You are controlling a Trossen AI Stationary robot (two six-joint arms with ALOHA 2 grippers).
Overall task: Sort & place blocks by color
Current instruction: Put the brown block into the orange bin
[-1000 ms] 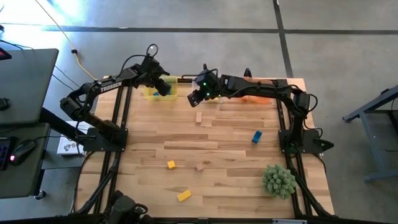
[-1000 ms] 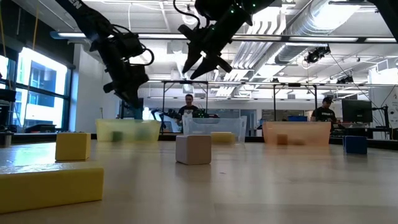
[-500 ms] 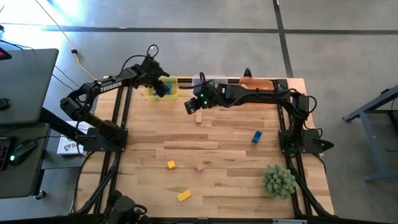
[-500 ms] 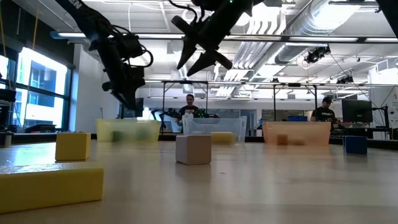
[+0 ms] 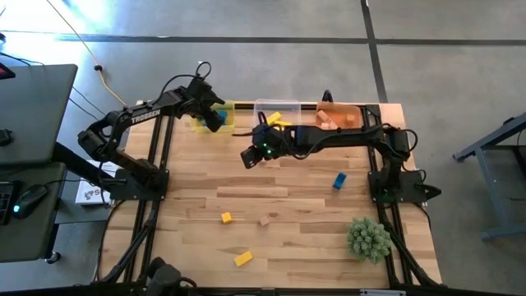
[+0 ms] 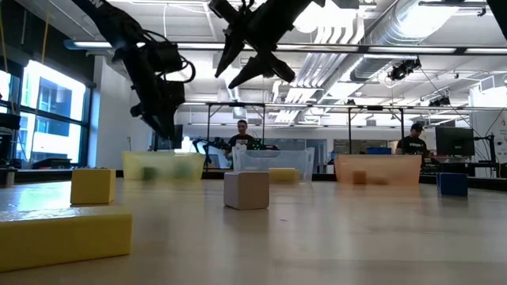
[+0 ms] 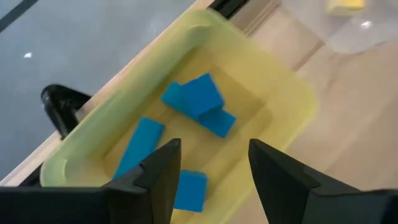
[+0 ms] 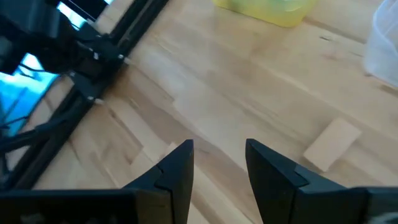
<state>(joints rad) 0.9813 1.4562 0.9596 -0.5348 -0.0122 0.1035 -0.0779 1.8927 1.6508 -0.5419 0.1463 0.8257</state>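
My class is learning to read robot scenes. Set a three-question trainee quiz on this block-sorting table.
1. True or false: the left pincer hangs over the yellow bin, which holds blue blocks.
2. Which loose block lies nearest the green plant ball? A) blue block B) yellow bar C) plain wooden bar
3. Fill in: the right pincer is ____ and holds nothing.

Key: 1 true; 2 A; 3 open.
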